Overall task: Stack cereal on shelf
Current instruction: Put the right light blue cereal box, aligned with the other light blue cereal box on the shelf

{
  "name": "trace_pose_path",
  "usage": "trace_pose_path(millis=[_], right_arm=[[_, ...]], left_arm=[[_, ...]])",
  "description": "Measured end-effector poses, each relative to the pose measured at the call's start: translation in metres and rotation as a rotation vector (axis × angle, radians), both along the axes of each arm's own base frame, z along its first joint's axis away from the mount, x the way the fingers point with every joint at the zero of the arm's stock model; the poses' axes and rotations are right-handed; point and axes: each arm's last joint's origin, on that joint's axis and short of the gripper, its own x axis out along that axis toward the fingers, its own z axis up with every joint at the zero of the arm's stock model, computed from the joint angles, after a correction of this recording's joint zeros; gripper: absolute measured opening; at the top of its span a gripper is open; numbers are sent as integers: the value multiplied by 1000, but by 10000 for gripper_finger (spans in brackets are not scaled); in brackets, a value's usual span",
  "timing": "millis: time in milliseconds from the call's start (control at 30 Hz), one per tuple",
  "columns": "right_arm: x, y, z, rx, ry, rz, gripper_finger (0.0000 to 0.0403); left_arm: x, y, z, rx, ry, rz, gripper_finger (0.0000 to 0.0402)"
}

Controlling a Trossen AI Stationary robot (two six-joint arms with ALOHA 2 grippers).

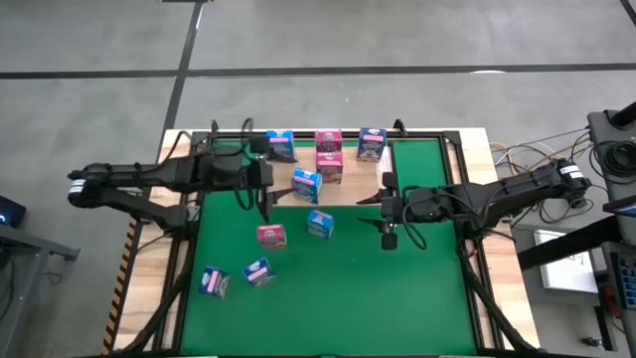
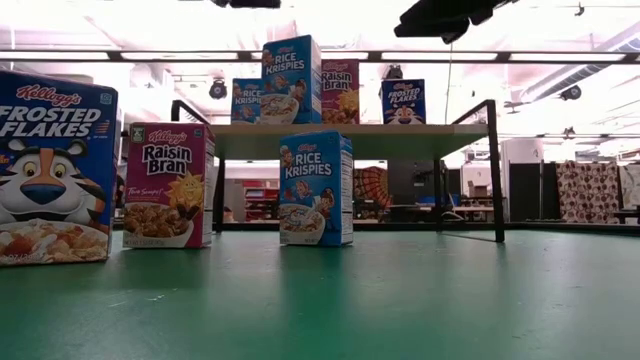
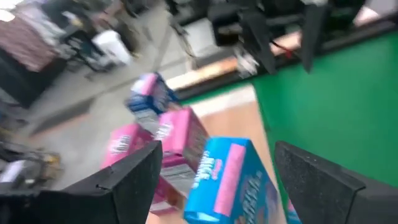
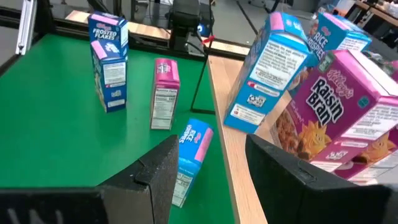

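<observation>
I've got the left gripper point(image 1: 264, 204) spread wide just past the light blue cereal box point(image 1: 307, 183) leaning at the shelf point(image 1: 350, 195) edge, probably since it's letting go, while the right gripper point(image 1: 389, 217) hangs half-open and empty over the green mat nearby.

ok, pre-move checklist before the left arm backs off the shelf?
1. Left gripper open: ok.
2. Light blue box in front of it standing square on the shelf: cannot tell; it sits near the front edge.
3. Right gripper open and empty, over the green mat: ok.
4. Pink box on the mat upright, nothing against it: ok.
5. All cereal shelved: not ok, four boxes remain on the mat.
</observation>
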Motion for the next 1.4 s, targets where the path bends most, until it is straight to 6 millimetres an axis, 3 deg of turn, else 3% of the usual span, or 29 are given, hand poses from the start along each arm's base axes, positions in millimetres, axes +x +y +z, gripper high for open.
trace_pose_path(millis=[300,600,1400], right_arm=[[-4,-1,-4,-5,8,3,176],[-6,-1,-6,-3,17,2,176],[-6,-1,-6,-2,16,1,176]], left_arm=[[26,33,10,-67,185,-46,290],[29,56,12,-186,226,-181,290],[41,64,-22,-254,280,-166,287]])
